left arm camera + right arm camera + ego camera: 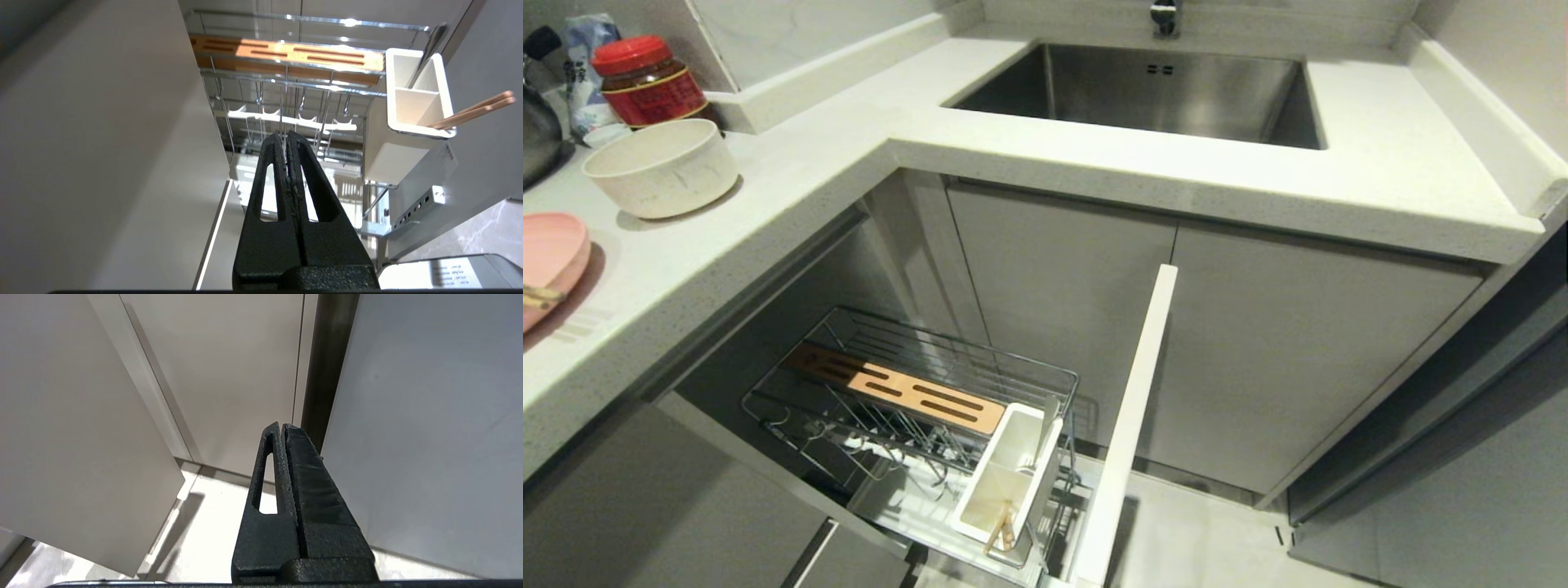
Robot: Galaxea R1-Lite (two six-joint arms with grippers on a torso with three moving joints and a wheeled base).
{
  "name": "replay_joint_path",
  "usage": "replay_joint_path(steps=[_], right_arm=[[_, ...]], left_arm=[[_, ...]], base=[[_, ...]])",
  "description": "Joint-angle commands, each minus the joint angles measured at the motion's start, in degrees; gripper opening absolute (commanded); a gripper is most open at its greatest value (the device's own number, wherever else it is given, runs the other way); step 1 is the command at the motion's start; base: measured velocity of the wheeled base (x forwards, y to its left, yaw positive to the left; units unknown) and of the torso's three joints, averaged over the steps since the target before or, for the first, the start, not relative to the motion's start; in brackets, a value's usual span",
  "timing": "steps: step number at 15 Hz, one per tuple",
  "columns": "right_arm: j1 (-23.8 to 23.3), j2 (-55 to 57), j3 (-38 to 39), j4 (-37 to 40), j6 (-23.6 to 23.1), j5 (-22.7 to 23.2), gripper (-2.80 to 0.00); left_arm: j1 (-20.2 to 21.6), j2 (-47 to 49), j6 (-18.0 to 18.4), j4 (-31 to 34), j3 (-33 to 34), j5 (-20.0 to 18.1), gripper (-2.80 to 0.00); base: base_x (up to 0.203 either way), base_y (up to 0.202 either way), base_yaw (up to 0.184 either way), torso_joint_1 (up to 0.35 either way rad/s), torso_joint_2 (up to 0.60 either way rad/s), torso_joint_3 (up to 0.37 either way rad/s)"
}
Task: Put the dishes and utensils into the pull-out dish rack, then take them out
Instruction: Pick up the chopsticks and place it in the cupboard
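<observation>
Pull-out dish rack [915, 384] is drawn out under the counter, low left of centre, its white front panel [1131, 425] edge-on on its right. Rack wires look bare, no dishes slotted. Utensil cup [1009, 478] at near right corner of rack holds wooden chopsticks [474, 111] leaning out of the near compartment; a silver handle, prob the fork [429, 49], stands in the far one. Bowl [660, 167] and pink plate [551, 261] sit on the counter [768, 212] far left, plate partly out of shot; another stick end [538, 296] rests on the plate rim.

L gripper [284, 136] fully closed, holding nothing, hangs just near side of rack, pointing toward it. R gripper [282, 428] also closed, empty, facing cabinet doors, well apart from rack.

Risks, my read: plate and bowl sit high and far left vs low rack, so a long carry; a slick plate could slip from thin jaws. Open panel juts out, an arm or the base could clip it. Leaning chopsticks could get knocked out.
</observation>
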Motion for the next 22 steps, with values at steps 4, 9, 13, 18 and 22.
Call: replay_joint_path(steps=[4,9,13,18,22], right_arm=[[0.0,0.0,1.5,-0.1,0.0,0.0,-2.8],[0.0,0.0,1.5,-0.1,0.0,0.0,-2.8],[0.0,0.0,1.5,-0.1,0.0,-0.1,-2.8],[0.0,0.0,1.5,-0.1,0.0,0.0,-2.8],[0.0,0.0,1.5,-0.1,0.0,0.0,-2.8]], left_arm=[[0.0,0.1,-0.5,-0.8,0.6,0.5,-2.8],[0.0,0.1,-2.4,-2.1,-2.9,2.2,-2.8],[0.0,3.4,-1.0,4.2,-28.9,2.1,-2.8],[0.3,27.5,-1.9,20.9,-72.4,2.0,-2.8],[2.2,49.2,-11.9,25.3,-88.2,7.6,-2.8]], base=[[0.0,0.0,0.0,0.002,0.0,-0.12],[0.0,0.0,0.0,0.0,0.0,0.0],[0.0,0.0,0.0,0.0,0.0,0.0],[0.0,0.0,0.0,0.0,0.0,0.0],[0.0,0.0,0.0,0.0,0.0,0.0]])
